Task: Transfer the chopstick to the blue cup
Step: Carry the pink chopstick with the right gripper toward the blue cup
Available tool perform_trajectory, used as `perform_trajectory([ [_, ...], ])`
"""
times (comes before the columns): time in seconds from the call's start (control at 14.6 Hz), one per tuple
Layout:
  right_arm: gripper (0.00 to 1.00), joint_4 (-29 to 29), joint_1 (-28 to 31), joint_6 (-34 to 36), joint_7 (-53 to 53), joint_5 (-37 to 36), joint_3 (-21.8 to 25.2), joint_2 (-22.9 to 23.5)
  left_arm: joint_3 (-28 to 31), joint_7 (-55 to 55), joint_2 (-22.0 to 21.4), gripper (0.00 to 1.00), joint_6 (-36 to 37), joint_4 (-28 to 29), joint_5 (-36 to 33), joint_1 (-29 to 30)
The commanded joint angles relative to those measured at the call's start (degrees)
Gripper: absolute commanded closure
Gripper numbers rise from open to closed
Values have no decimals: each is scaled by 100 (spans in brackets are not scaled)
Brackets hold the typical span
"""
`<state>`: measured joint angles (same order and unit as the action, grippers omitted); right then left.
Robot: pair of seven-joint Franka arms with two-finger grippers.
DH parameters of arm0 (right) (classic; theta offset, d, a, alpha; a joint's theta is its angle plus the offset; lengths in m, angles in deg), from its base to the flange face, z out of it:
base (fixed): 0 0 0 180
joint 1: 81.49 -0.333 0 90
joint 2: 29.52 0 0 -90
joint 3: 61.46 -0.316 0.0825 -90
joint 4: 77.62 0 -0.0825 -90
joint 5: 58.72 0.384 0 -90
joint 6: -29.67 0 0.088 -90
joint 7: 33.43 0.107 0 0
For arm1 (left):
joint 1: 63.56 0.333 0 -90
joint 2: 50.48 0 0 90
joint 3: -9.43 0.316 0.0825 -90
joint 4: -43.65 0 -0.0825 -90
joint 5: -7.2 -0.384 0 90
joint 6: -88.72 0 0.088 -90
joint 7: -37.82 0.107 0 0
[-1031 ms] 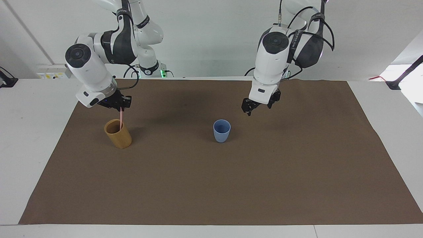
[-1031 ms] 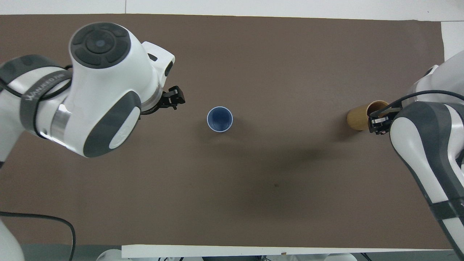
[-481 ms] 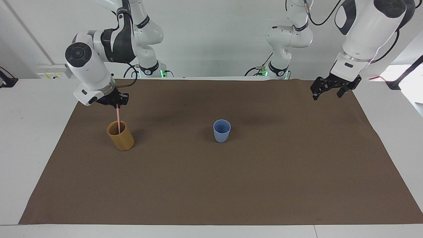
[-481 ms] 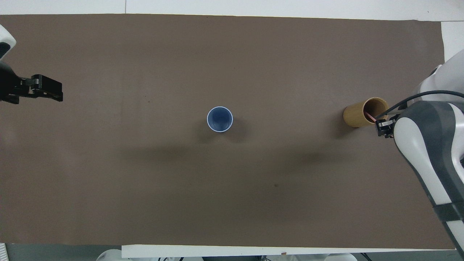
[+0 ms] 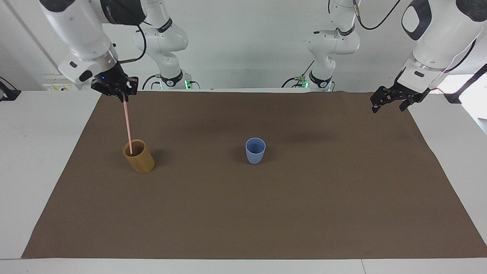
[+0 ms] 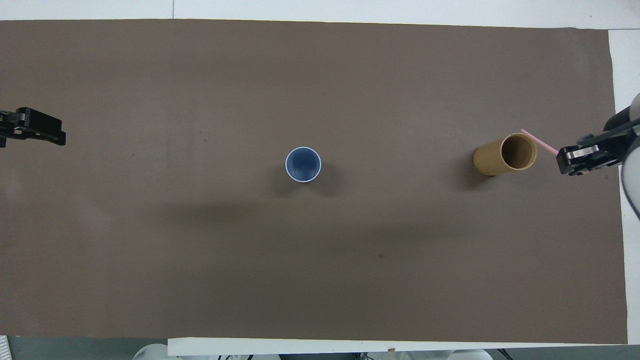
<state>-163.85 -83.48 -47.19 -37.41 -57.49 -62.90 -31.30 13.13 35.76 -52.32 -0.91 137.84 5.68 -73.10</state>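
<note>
My right gripper [image 5: 123,95] is shut on the top end of the pale pink chopstick [image 5: 128,123] and holds it high over the tan bamboo cup [image 5: 140,161]. The stick hangs nearly upright, and its lower tip shows at the cup's mouth in the facing view. In the overhead view the chopstick [image 6: 540,142] slants from the right gripper [image 6: 575,162] toward the tan cup [image 6: 500,160]. The light blue cup [image 5: 255,152] stands upright and empty at the mat's middle [image 6: 303,165]. My left gripper [image 5: 388,104] is open and empty, raised over the mat's edge at the left arm's end [image 6: 50,135].
A brown mat [image 5: 243,213] covers most of the white table [image 5: 30,160]. The two cups are the only things standing on it, well apart from each other.
My right gripper has risen with the chopstick, drawing it fully out of the tan cup. My left gripper has swung away from the blue cup to its own end of the table.
</note>
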Motion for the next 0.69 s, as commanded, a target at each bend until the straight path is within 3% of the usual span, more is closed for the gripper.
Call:
perform_trajectory([
  [0.0, 100, 756, -90, 137, 1164, 849, -329, 486, -62, 101, -133, 0, 86, 82, 74, 40],
  [0.14, 100, 757, -720, -293, 3181, 1212, -471, 521, -62, 92, -142, 0, 77, 100, 74, -3],
  [0.34, 100, 757, -1828, -654, 5347, 1493, -471, 696, -62, 74, -142, 0, 68, 100, 74, 40],
  [0.62, 100, 635, -2375, -1479, 6715, 1976, -489, 1223, -54, 66, -142, 0, 59, 100, 74, 58],
])
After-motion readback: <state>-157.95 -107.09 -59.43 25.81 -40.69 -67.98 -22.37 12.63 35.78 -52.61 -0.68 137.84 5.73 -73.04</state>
